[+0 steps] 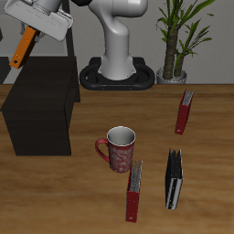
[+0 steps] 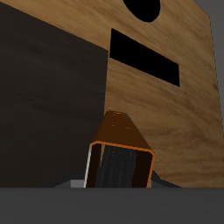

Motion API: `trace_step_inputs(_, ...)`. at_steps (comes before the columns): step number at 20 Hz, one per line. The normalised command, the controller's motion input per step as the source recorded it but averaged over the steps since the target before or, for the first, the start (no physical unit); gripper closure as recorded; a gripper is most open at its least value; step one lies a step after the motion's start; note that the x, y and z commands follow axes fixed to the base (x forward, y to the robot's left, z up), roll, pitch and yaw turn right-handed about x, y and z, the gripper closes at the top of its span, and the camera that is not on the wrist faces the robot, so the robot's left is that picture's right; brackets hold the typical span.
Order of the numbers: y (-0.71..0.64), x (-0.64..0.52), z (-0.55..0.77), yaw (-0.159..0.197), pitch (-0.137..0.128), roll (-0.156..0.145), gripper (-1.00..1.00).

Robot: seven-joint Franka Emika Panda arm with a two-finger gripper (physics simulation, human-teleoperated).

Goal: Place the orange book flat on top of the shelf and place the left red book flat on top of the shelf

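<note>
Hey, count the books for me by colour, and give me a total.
Orange: 1, the orange book held in the end effector above the shelf.
Red: 2, one farther back, one near the front edge.
Black: 1.
Total: 4 books.

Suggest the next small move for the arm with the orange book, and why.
Probably lower the orange book toward the shelf while tipping it flat. The gripper holds the book tilted in the air above the shelf's back edge, apart from its top, and the wrist view shows the dark shelf top beneath it. Both red books wait on the table.
</note>
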Motion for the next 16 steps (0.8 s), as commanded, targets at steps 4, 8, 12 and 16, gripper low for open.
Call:
trace_step_inputs(4, 0.13, 0.18, -0.29, 0.026, 0.047, -0.063, 1.00)
trace_step_inputs(8, 0.53, 0.44, -0.65, -0.016, 0.201, 0.094, -1.00)
trace_step_inputs(12, 0.58, 0.30, -0.42, -0.031, 0.132, 0.140, -1.00)
trace_step_inputs(16, 0.81, 0.20, -0.17, -0.062, 0.093, 0.192, -1.00)
